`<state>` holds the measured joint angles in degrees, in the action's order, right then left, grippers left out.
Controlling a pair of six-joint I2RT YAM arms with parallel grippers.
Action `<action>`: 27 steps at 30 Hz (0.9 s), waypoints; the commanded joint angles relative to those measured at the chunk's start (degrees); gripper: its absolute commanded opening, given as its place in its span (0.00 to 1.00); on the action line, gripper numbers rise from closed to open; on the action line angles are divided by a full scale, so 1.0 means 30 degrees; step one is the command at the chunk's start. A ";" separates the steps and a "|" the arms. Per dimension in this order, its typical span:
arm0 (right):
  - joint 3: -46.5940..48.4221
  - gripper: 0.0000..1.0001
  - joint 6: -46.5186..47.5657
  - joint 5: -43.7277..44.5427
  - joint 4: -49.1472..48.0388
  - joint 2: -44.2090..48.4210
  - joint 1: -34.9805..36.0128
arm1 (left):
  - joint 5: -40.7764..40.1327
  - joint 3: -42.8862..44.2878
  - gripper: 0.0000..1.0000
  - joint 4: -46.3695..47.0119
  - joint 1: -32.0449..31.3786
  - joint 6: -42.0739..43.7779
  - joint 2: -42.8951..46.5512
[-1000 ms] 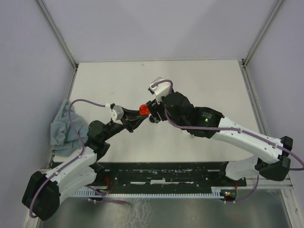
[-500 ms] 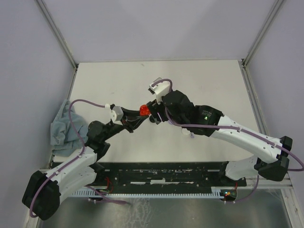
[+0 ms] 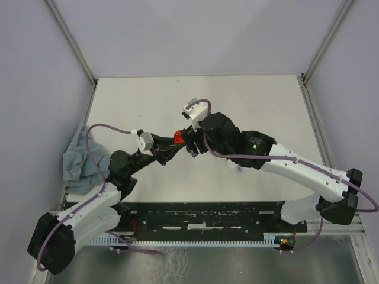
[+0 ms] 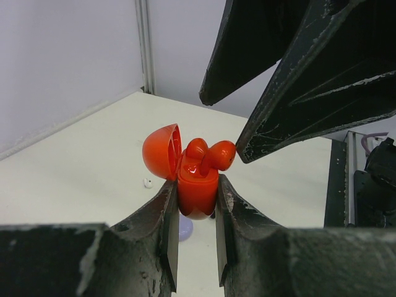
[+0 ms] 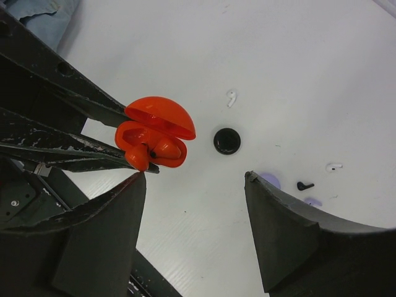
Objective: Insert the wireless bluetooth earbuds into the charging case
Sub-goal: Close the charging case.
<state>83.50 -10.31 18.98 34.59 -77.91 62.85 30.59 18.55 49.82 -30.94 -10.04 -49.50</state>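
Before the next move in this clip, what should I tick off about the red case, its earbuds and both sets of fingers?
1. Is the red case clamped between the left fingers: ok.
2. Is the lid swung open: ok.
3. Is the tilted red earbud fully seated: not ok, it leans out above the rim.
4. Are the right fingers open and empty: ok.
5. Is a right fingertip touching that earbud: cannot tell; in the left wrist view it sits very close.
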 commanded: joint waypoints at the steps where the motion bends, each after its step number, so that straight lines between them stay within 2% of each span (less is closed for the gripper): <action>1: 0.0365 0.74 -0.0253 -0.0790 -0.1079 -0.0064 -0.0065 | 0.0526 0.0241 0.03 0.0970 0.0000 -0.0377 0.0091; 13: 0.1286 0.74 -0.1062 -0.1017 -0.1278 -0.1018 -0.0081 | 0.0709 0.0362 0.03 0.0733 0.0010 -0.0128 -0.0084; 22: 0.2402 0.77 -0.0974 -0.1270 -0.0287 -0.1170 -0.0075 | 0.0731 0.0520 0.03 0.0199 0.0000 0.0184 -0.0074; 24: 0.2751 0.78 -0.0666 -0.1864 0.0263 -0.1159 -0.0242 | 0.0839 0.0547 0.03 0.0109 -0.0007 0.0227 -0.0082; 27: 0.3197 0.80 -0.0216 -0.4342 0.1296 -0.1107 -0.1184 | 0.1303 0.0640 0.03 0.0006 0.0000 0.0271 -0.0189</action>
<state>89.43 -12.49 13.06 35.75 -81.60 62.02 32.25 18.57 48.86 -30.87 -10.00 -49.95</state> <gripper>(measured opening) 0.795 0.304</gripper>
